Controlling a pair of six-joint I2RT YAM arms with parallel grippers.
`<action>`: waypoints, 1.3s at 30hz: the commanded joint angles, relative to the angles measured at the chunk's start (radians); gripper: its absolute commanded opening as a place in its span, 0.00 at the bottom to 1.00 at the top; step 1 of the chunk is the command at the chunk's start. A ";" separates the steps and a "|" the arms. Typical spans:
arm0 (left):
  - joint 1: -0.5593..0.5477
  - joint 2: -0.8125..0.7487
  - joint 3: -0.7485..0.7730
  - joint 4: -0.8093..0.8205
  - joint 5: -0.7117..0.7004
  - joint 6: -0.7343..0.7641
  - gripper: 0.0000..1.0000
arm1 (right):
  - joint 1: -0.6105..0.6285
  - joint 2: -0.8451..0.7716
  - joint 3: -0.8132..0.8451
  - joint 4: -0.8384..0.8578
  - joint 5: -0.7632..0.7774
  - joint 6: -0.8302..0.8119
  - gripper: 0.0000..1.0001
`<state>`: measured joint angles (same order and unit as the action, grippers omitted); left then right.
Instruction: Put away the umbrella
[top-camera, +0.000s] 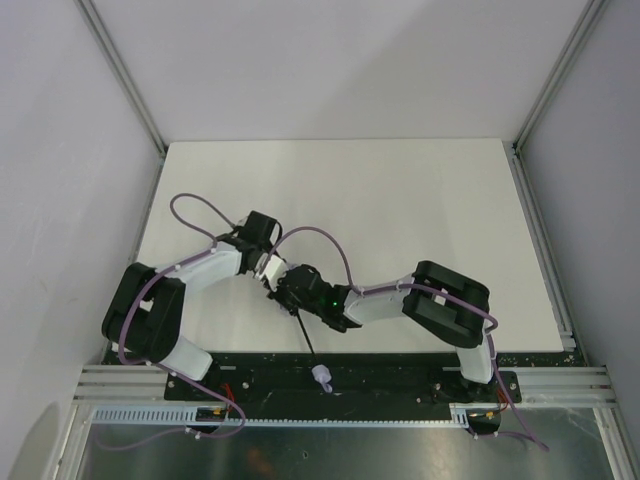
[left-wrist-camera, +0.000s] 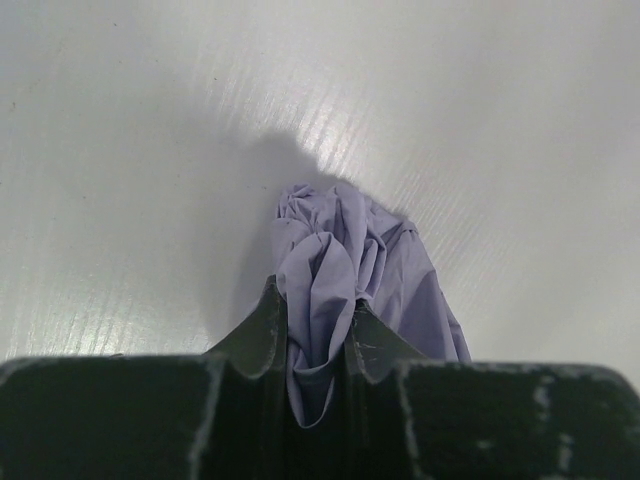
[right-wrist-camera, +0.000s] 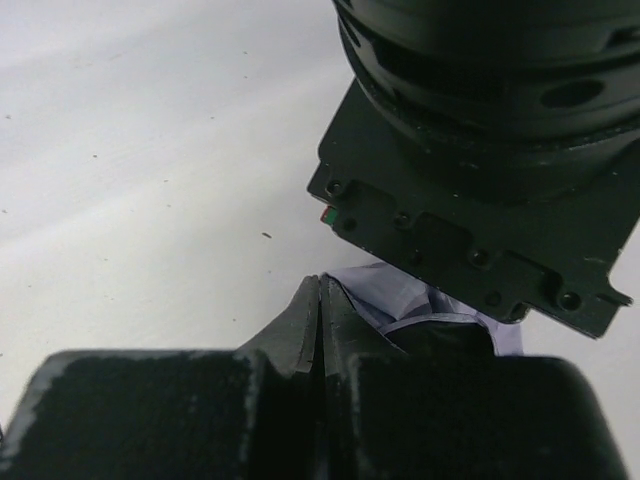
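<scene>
Gathering the umbrella (left-wrist-camera: 340, 260)
Bunched on the table (top-camera: 400, 200) near its front edge, shaft (top-camera: 307, 338) and handle (top-camera: 321, 377) trailing past it. Clamped in the left gripper (left-wrist-camera: 315, 305), beside the tightly closed right gripper (right-wrist-camera: 319, 288). Next, probably: collapsing the shaft

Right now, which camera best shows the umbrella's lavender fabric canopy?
Left wrist: the lavender fabric canopy sits central, pinched by the left end effector. Right wrist: a sliver; top view: mostly black shaft and lavender handle.
</scene>
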<state>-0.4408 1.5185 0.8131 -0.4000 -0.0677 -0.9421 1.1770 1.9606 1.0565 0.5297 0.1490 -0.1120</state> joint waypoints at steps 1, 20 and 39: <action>-0.037 0.018 -0.053 -0.223 0.029 -0.031 0.00 | -0.036 0.024 0.088 0.000 0.163 -0.132 0.00; -0.027 0.033 0.008 -0.244 0.095 -0.030 0.00 | -0.020 0.150 0.122 -0.152 -0.178 -0.034 0.00; -0.007 0.014 0.014 -0.243 0.136 -0.024 0.00 | -0.107 0.239 0.132 -0.165 -0.328 0.138 0.13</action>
<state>-0.3576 1.5253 0.8349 -0.4580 0.0036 -0.9684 1.1172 2.0842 1.1446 0.5995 -0.1532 -0.0753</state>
